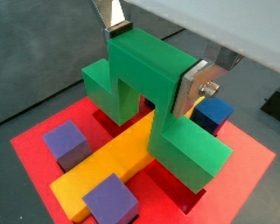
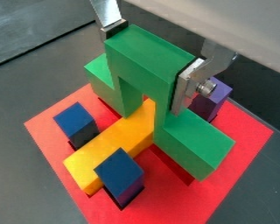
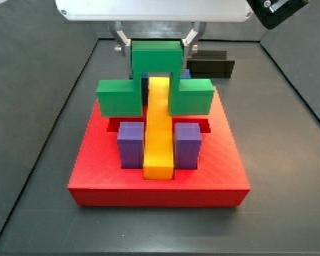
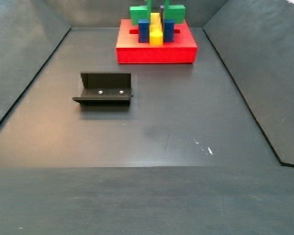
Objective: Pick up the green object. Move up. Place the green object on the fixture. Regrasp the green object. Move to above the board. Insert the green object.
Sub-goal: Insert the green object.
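Wrist views both: gripper [image 1: 152, 59] clamped on the upper block of the green object [image 1: 154, 105], one silver finger [image 1: 108, 15] on its far face, the other [image 1: 199, 87] on its near face. Green object straddling the yellow bar [image 1: 108, 166], lower arms above the board [image 1: 38, 144] surface — over the slots, not yet seated in them. Purple pegs [image 1: 66, 140] and two blue pegs [image 1: 215, 114] flanking the bar. Side view from the front: green object [image 3: 155, 85] over the board's [image 3: 156, 180] middle, yellow bar [image 3: 159, 130] running through its gap, gripper [image 3: 156, 42] above. Side view from afar: fixture [image 4: 104, 90] on the dark floor, well apart from the board [image 4: 156, 50] — bare, nothing on it.
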You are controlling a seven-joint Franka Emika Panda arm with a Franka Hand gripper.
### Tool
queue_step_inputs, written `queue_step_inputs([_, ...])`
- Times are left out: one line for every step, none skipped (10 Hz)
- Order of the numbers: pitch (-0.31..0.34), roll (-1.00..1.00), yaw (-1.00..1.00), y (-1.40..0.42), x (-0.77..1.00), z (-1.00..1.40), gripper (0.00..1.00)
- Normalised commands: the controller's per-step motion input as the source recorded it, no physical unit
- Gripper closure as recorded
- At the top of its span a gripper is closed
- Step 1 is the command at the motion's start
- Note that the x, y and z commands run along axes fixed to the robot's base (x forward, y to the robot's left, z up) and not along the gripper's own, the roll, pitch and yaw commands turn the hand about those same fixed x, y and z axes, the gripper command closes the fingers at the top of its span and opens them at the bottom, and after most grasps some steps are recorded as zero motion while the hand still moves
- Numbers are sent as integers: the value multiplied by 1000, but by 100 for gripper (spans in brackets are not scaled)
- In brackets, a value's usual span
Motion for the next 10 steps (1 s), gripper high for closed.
queue_step_inputs([-81, 4, 109, -89, -51, -249, 100])
queue_step_inputs([-127, 0, 69, -151, 0, -291, 100])
queue_step_inputs([-147, 0, 46, -154, 143, -231, 100])
queue_step_inputs([-140, 0, 23, -120, 231, -171, 100])
queue_step_inputs([-109, 0, 6, -71, 171, -137, 100])
queue_step_inputs([-106, 0, 6, 0, 157, -183, 100])
queue_step_inputs([-83, 47, 9, 0, 114, -194, 100])
queue_step_inputs([-59, 79, 0, 0, 60, -180, 100])
queue_step_inputs([-43, 90, 0, 14, 26, -146, 100])
queue_step_inputs([-29, 124, 0, 37, 11, -126, 100])
